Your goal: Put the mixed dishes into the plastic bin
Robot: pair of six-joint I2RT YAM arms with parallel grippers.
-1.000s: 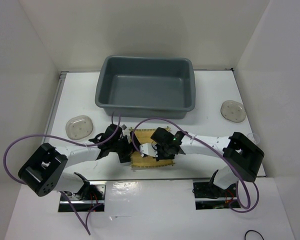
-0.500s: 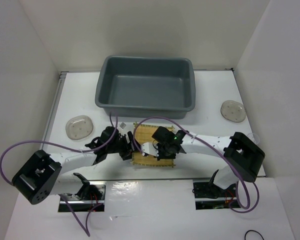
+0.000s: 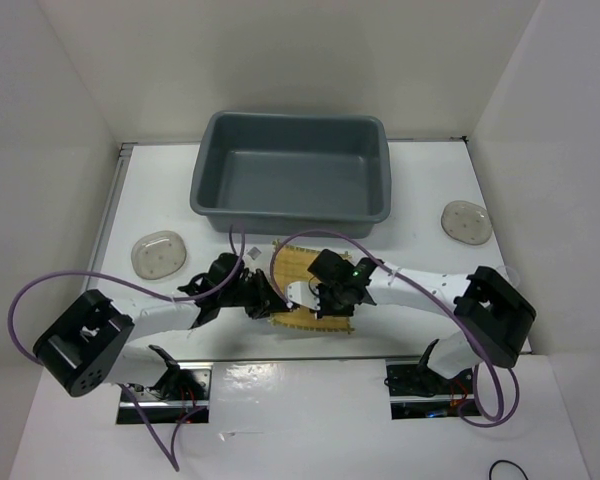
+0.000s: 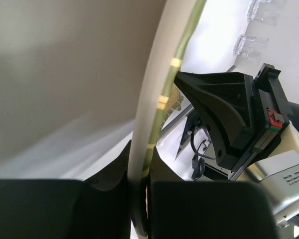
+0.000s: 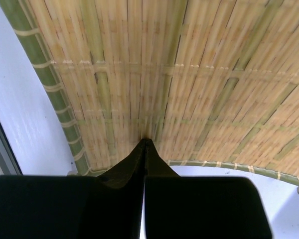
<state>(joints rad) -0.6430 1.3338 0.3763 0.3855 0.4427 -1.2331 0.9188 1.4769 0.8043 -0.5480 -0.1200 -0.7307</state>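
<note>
Bamboo mat [image 3: 302, 266], seen from above, lies on the white table [image 3: 420, 190] just in front of the grey bin [image 3: 212, 196], with both arms meeting over it. The left gripper [image 3: 264, 298] is at the mat's left edge and the right gripper [image 3: 316, 296] is over its middle. The bin lies straight beyond the mat, away from the arm bases, so the carry looks like a short lift forward. A left plate [image 3: 158, 254] and a right plate [image 3: 466, 221], both clear, sit well apart at either side.

Left wrist view: the mat [image 4: 162, 99] appears edge-on and bowed upward, its rim pinched between the closed fingers of the left gripper [image 4: 139, 167].

Right wrist view: the mat [image 5: 189, 74] fills the frame, its woven face curved. The right gripper [image 5: 144, 143] has its fingers pressed together, tips against the weave, with nothing visible between them.
</note>
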